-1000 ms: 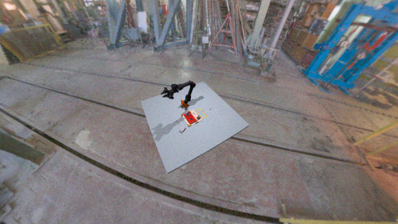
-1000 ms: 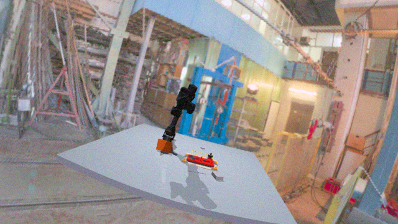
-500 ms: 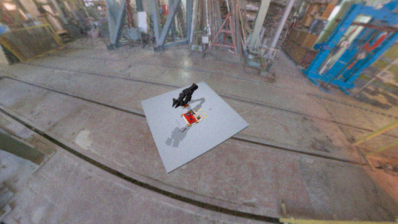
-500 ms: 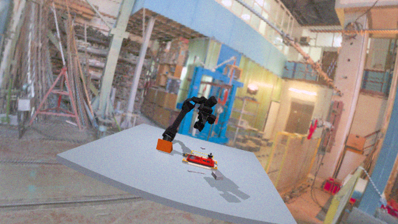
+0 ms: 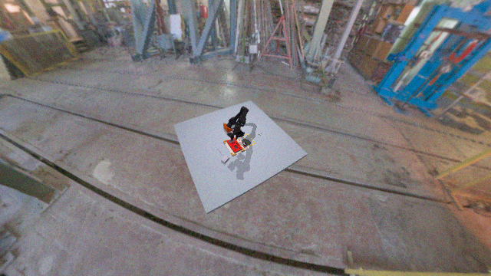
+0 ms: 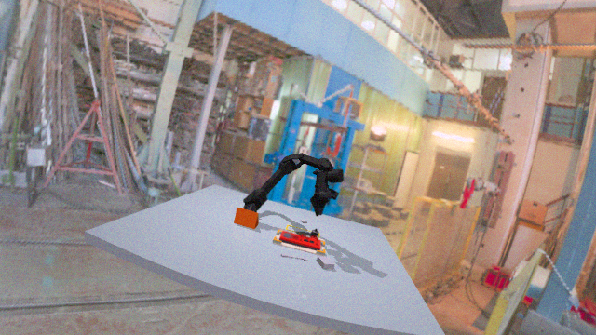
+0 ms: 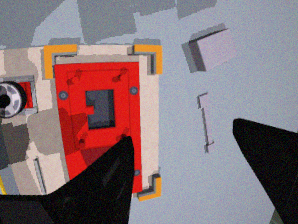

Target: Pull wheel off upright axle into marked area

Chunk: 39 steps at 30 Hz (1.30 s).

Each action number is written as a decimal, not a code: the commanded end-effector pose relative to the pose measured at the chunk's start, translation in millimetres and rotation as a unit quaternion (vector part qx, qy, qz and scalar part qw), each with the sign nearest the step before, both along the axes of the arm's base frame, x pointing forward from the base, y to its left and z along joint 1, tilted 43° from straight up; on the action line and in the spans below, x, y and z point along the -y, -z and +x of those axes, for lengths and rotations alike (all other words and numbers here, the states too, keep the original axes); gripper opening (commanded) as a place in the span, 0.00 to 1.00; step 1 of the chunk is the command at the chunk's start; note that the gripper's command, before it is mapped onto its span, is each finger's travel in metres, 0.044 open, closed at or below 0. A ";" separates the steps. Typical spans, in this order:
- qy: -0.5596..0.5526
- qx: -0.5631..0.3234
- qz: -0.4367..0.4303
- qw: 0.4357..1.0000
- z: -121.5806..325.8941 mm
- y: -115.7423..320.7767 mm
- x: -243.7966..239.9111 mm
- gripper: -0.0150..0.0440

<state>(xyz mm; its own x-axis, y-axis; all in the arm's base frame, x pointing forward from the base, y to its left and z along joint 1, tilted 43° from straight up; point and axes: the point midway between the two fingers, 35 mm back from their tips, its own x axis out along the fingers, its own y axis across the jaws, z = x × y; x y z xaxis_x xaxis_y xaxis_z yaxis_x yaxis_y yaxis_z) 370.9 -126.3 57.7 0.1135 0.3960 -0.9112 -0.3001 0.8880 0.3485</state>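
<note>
The wheel (image 7: 16, 100) (image 6: 315, 232), a black tyre with a silver hub, is cut by the left edge of the wrist view. It sits on the beige board (image 7: 150, 125) beside the red plate (image 7: 131, 115) (image 6: 298, 240). The upright axle is hard to make out inside the hub. The marked area's thin yellow outline (image 7: 2, 185) barely enters the wrist view at the lower left. My gripper (image 7: 183, 134) (image 6: 318, 214) points down, open and empty, above the board's red-plate side, away from the wheel. One finger hides part of the plate.
Orange corner brackets (image 7: 156, 59) hold the red plate's surround. A pale block (image 7: 217, 50) (image 6: 325, 263) and a thin bracket-like piece (image 7: 205, 125) lie beside the board. The arm's orange base (image 6: 246, 218) (image 5: 227, 127) stands on the grey table (image 5: 207, 184) (image 6: 186, 261).
</note>
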 end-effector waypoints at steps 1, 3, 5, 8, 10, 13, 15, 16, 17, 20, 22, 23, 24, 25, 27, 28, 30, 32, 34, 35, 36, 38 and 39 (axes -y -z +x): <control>0.008 -0.040 0.063 0.997 3.1 -10.6 -46.1 0.76; 0.013 -0.067 0.098 0.993 2.6 -19.1 -72.5 0.76; 0.019 -0.096 0.129 0.987 0.9 -28.4 -98.3 0.76; 0.027 -0.133 0.163 0.977 -2.3 -39.7 -126.8 0.76; 0.028 -0.136 0.165 0.977 -2.5 -40.5 -128.8 0.76; 0.028 -0.136 0.165 0.977 -2.5 -40.5 -128.8 0.76; 0.028 -0.136 0.165 0.976 -3.1 -44.1 -132.6 0.76; 0.028 -0.136 0.165 0.976 -3.3 -45.6 -134.2 0.76; 0.028 -0.136 0.165 0.976 -3.3 -45.6 -134.2 0.76; 0.028 -0.136 0.165 0.976 -3.3 -44.9 -134.8 0.76; 0.028 -0.136 0.165 0.977 -3.1 -41.4 -137.9 0.76; 0.028 -0.136 0.165 0.977 -3.0 -38.7 -140.2 0.76; 0.028 -0.136 0.165 0.977 -3.0 -35.4 -143.2 0.76; 0.028 -0.135 0.165 0.977 -3.0 -31.4 -146.8 0.76; 0.028 -0.135 0.165 0.977 -3.5 -22.8 -154.7 0.76; 0.028 -0.135 0.165 0.977 -3.9 -18.6 -158.8 0.76; 0.028 -0.135 0.165 0.977 -5.1 -10.2 -167.1 0.76; 0.028 -0.135 0.166 0.976 -6.9 -2.3 -175.5 0.76; 0.027 -0.135 0.166 0.976 -8.9 4.6 -183.5 0.76; 0.027 -0.135 0.166 0.976 -9.6 6.5 -185.6 0.76; 0.027 -0.135 0.166 0.976 -9.8 7.1 -186.4 0.76; 0.025 -0.140 0.165 0.976 -9.2 6.4 -183.0 0.72; 0.025 -0.140 0.165 0.976 -9.2 6.4 -183.0 0.67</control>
